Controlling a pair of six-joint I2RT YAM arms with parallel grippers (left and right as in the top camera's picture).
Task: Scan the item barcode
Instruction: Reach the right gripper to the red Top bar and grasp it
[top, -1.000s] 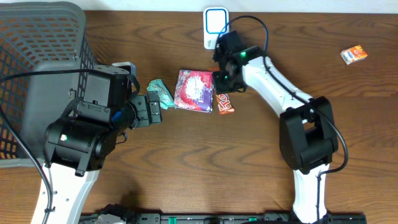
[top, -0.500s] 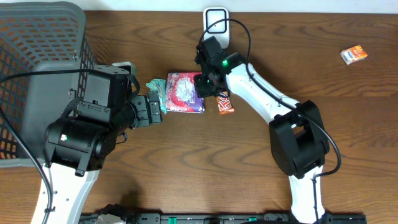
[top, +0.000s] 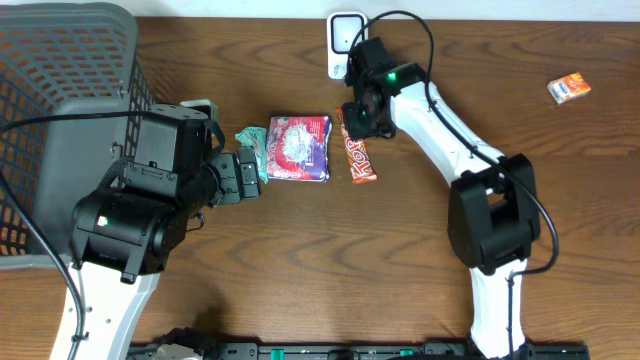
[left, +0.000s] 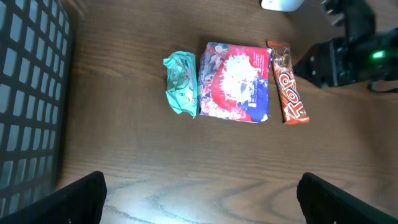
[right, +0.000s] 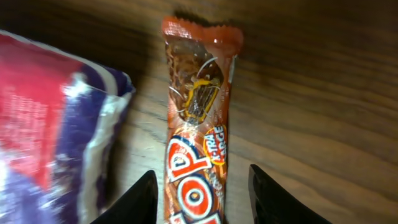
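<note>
Right tool (right: 200, 202) part-open, empty, hovering over orange candy bar (right: 196, 124).

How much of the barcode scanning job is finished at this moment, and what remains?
Done: nothing visible; the Top chocolate bar, pink packet and teal packet all lie on the table. In hand: the right gripper hangs open over the bar, gripping nothing; the left gripper is open and empty. Left: grasp an item and present its barcode to the white scanner.
</note>
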